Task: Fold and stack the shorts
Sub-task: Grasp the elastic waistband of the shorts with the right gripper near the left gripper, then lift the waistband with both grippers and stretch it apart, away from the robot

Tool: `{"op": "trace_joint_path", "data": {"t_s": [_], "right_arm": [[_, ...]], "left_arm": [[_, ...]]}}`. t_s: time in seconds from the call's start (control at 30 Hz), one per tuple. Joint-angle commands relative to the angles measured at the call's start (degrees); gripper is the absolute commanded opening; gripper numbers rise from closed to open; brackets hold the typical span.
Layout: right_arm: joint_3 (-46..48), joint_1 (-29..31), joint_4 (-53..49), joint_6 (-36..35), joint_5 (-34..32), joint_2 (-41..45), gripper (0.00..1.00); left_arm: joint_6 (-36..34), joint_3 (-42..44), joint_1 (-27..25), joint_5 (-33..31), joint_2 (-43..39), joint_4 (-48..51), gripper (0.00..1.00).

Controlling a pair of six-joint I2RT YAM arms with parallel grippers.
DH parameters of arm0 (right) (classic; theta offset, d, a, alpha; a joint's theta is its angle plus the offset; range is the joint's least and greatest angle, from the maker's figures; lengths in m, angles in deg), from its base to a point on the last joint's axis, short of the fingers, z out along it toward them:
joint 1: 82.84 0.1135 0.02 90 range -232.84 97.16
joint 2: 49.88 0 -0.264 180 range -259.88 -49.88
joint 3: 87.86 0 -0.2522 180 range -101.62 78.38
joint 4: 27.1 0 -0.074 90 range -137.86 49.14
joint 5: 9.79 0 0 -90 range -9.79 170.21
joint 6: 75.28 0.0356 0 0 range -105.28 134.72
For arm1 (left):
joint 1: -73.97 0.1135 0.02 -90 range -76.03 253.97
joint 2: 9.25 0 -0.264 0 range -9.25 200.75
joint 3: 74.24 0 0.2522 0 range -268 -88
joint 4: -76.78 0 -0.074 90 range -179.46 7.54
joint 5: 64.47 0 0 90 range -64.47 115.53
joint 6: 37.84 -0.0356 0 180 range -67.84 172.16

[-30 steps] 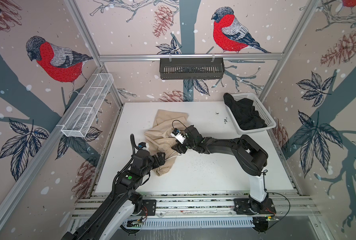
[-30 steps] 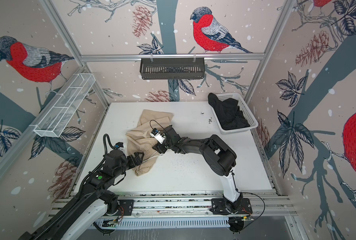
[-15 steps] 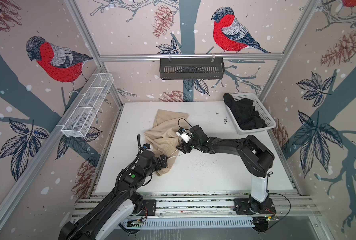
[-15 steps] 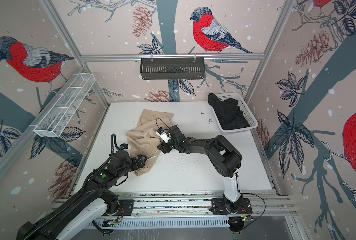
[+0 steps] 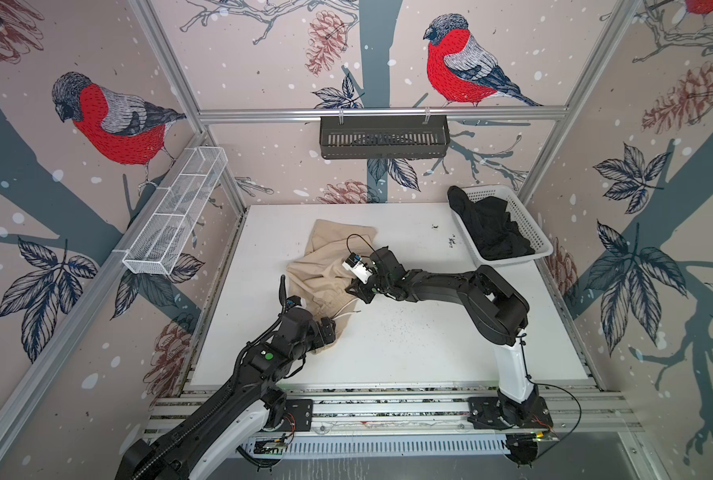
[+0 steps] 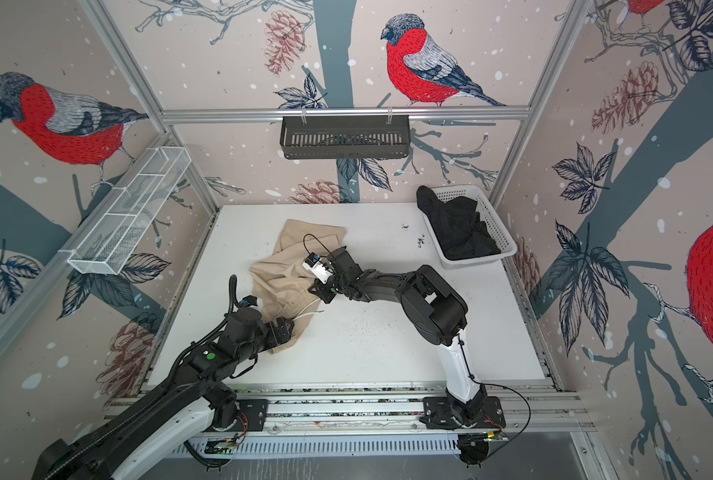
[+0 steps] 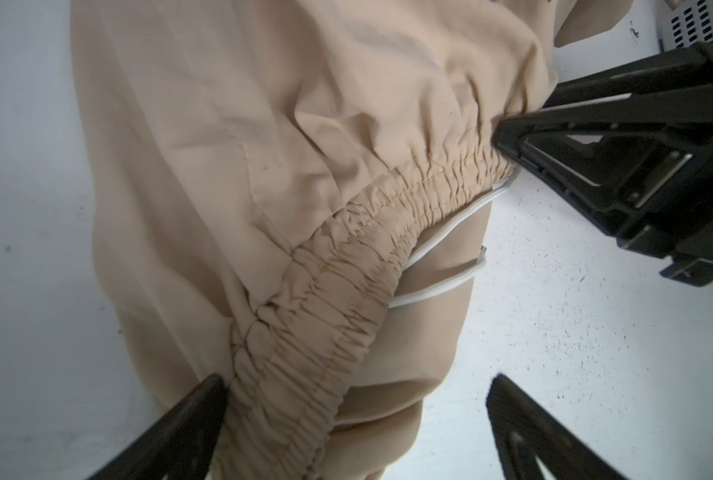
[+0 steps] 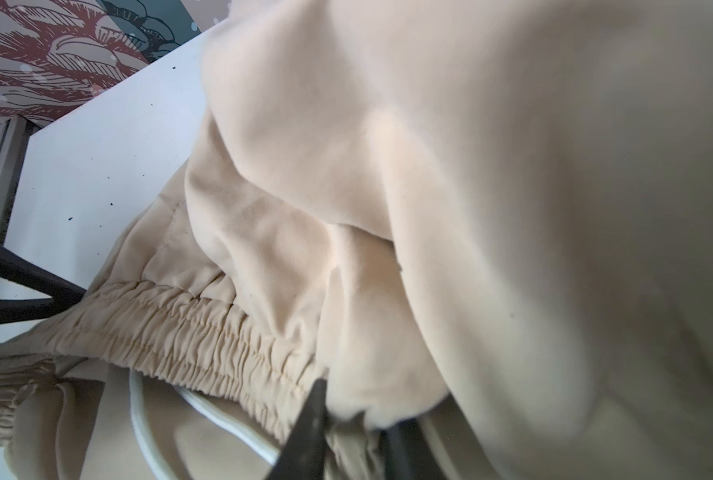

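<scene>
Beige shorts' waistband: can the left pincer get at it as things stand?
Probably yes. The left pincer stands open astride the waistband, nothing between them; the right pincer pinches the band farther along, clear of it.

Plain shorts (image 5: 487, 232) lie in the basket (image 5: 512, 261); drawstring shorts (image 5: 325, 266) lie on the table (image 5: 429, 340), left of it and nearer me.

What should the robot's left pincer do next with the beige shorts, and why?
Probably close the left pincer: it stands open astride the gathered waistband of the beige shorts, while the right pincer pinches that waistband farther along. Then both could spread it flat.
</scene>
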Motion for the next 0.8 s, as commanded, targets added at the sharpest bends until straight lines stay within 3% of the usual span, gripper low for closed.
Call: {"op": "trace_joint_path", "data": {"t_s": [0.0, 0.27, 0.4, 0.6, 0.77], "right_arm": [[-0.47, -0.22, 0.18, 2.06, 0.96, 1.3, 0.07], [1.29, -1.37, -1.32, 5.21, -2.34, 7.74, 0.04], [3.08, -2.12, -1.57, 7.05, -3.37, 11.12, 0.03], [4.81, -3.95, -4.36, 8.16, -4.53, 16.81, 0.03], [5.99, -6.62, -10.3, 7.19, -6.98, 23.48, 0.03]], "left_arm": [[2.68, 1.06, -0.54, -0.35, -0.17, 0.08, 0.98], [4.73, 2.89, -2.54, 0.1, -0.08, -0.87, 0.83], [4.4, 2.89, -2.89, 0.79, 0.35, -2.09, 0.55], [1.07, 0.52, -2.94, -0.96, 2.77, -3.93, 0.0], [-7.94, -7.31, -2.94, -4.54, 2.95, -3.2, 0.0]]}}
